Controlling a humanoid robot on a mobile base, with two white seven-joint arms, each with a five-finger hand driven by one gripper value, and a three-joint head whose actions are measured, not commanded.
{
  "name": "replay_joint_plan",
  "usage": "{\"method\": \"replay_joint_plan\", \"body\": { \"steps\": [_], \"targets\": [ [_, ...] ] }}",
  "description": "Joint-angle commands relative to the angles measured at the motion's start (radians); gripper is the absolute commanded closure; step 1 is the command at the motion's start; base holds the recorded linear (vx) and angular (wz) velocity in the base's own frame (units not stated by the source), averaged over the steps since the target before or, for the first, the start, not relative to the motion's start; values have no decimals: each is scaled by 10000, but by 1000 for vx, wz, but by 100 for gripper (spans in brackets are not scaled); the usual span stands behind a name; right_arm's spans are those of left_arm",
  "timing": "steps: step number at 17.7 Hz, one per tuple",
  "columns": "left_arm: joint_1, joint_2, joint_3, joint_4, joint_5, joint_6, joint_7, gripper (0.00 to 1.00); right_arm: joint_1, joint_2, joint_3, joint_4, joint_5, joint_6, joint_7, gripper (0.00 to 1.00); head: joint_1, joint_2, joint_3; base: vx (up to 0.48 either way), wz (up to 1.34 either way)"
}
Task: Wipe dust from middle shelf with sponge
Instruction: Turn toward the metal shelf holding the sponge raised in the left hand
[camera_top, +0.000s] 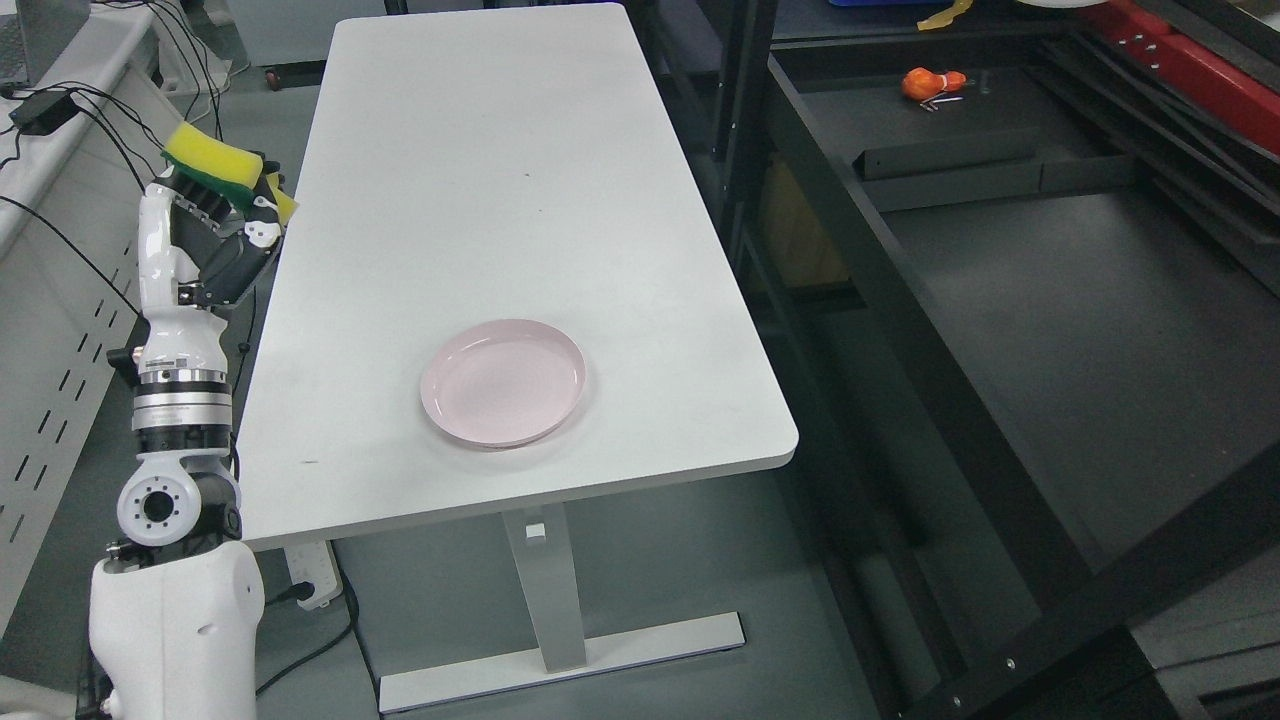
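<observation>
A yellow sponge (215, 165) with a dark green scouring layer is clasped in my left hand (225, 215), raised beside the left edge of the white table (480, 180). The fingers curl around the sponge from below. My left arm rises from the lower left of the picture. The black shelf unit (1050, 300) stands to the right of the table; its wide dark shelf board lies open to view. My right arm does not show.
A pink plate (503, 382) rests on the table near its front edge. An orange object (930, 83) with small metal parts lies at the back of the black shelf. Cables and a grey perforated cabinet (50, 330) stand at the left.
</observation>
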Motion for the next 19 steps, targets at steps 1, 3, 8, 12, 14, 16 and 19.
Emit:
{"method": "replay_joint_plan", "body": {
  "steps": [1,3,8,12,14,16,19],
  "targets": [
    [72,22,100,-105,359,161,204,100,1,-175,-1,-174,0,4,-1,0,0,0,0,-154,-207],
    [72,22,-390,-151,359,146,220,100,1,-175,-1,-174,0,4,-1,0,0,0,0,-177,-249],
    [210,22,-807,-243,405,115,235,100,1,-175,-1,-174,0,4,-1,0,0,0,0,-194,-279],
    [1143,22,-562,-274,650,99,235,100,1,-175,-1,-174,0,4,-1,0,0,0,0,-240,-400],
    [1543,22,-515,-274,726,100,220,100,1,-175,-1,-174,0,4,-1,0,0,0,0,-211,-323],
    [1667,22,-424,-426,727,100,204,100,1,-175,-1,-174,0,4,-1,0,0,0,0,-246,-245],
    [1714,22,-515,-718,727,115,204,100,16,-175,-1,-174,0,4,-1,0,0,0,0,-236,-253]
  ]
}}
